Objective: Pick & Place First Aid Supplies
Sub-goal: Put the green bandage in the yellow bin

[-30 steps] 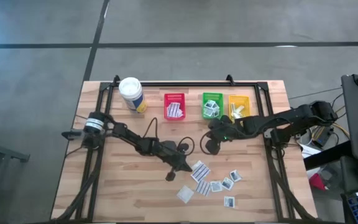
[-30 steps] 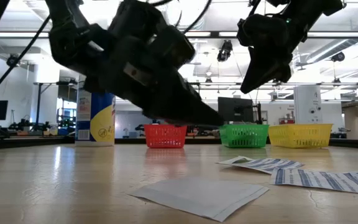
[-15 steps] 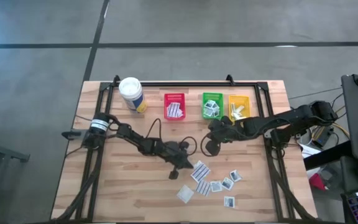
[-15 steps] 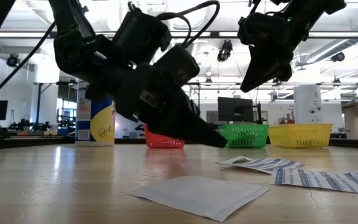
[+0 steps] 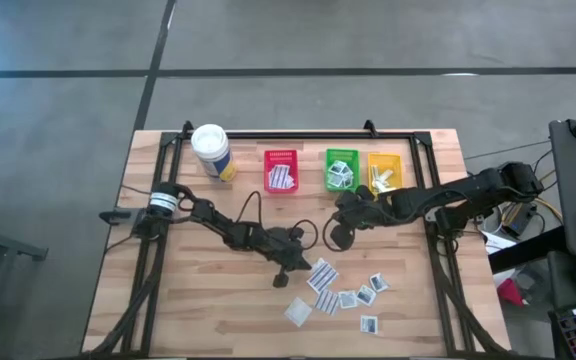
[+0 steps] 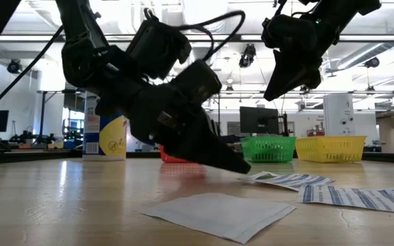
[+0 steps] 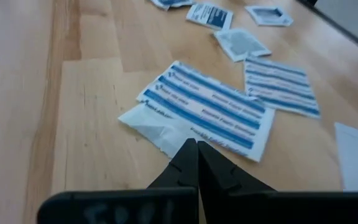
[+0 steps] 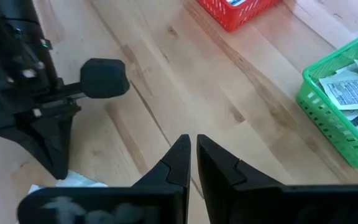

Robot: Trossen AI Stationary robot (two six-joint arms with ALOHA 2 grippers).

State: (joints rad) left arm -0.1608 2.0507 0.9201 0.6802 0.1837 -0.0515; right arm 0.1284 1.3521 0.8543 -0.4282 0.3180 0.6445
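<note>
Several small flat white packets lie loose on the near right part of the table, among them a blue-striped oblong packet (image 5: 320,273) (image 7: 207,109) and a plain white one (image 5: 296,312) (image 6: 217,213). My left gripper (image 5: 279,279) (image 6: 241,167) (image 7: 197,146) is shut and slants down, its tips at the striped packet's torn white edge. My right gripper (image 5: 339,237) (image 6: 273,92) (image 8: 193,144) is shut on nothing and hangs above bare wood in front of the bins. My left gripper comes slanting down from the table's left, with its shut fingertips at the striped packet's white edge (image 7: 166,134). I cannot tell whether they touch it. The packet lies flat on the table.
A red bin (image 5: 281,170), a green bin (image 5: 341,169) and a yellow bin (image 5: 384,171) stand in a row at the far edge, each holding packets. A white canister with a yellow label (image 5: 211,150) stands far left. Bare wood lies at the near left.
My left gripper has come down toward the table, and its shut tips have dropped close to the striped packet. The packets have not moved.
</note>
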